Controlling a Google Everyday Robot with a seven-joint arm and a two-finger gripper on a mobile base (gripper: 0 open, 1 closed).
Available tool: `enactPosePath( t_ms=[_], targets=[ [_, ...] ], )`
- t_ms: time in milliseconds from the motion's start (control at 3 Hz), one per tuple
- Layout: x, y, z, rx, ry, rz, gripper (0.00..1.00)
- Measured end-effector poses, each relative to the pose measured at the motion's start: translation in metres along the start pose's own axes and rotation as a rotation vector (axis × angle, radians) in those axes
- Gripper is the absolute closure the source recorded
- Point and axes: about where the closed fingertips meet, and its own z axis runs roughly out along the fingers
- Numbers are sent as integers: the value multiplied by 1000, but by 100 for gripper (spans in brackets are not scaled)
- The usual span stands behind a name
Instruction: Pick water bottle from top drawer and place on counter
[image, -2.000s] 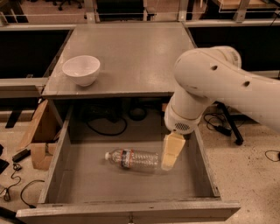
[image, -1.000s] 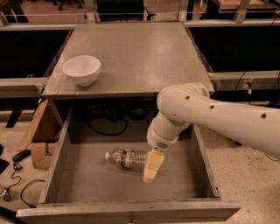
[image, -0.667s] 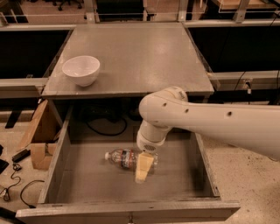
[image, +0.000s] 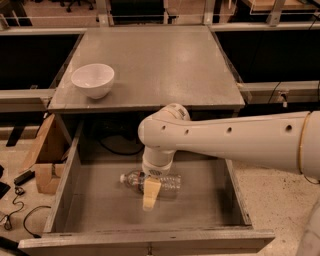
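Note:
The water bottle (image: 167, 182) lies on its side on the floor of the open top drawer (image: 95, 210), its white cap pointing left. My gripper (image: 150, 196) hangs from the white arm down into the drawer, right over the middle of the bottle; one tan finger (image: 150, 193) shows in front of the bottle and covers its label band. The counter (image: 160, 65) is the grey tabletop behind and above the drawer.
A white bowl (image: 93, 80) stands at the counter's front left corner. My white arm (image: 235, 142) spans from the right across the drawer's back right. A cardboard box (image: 46, 160) and cables lie on the floor to the left of the cabinet.
My arm has swung left across the drawer, and the gripper has moved from the bottle's right end to over its middle. The bottle has not moved.

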Motion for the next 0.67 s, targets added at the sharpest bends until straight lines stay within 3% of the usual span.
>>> enactPosePath(
  t_ms=[333, 667],
  targets=[
    [-20, 5, 3, 10, -1, -38, 3],
    [-31, 9, 4, 11, -4, -69, 26]
  ],
)
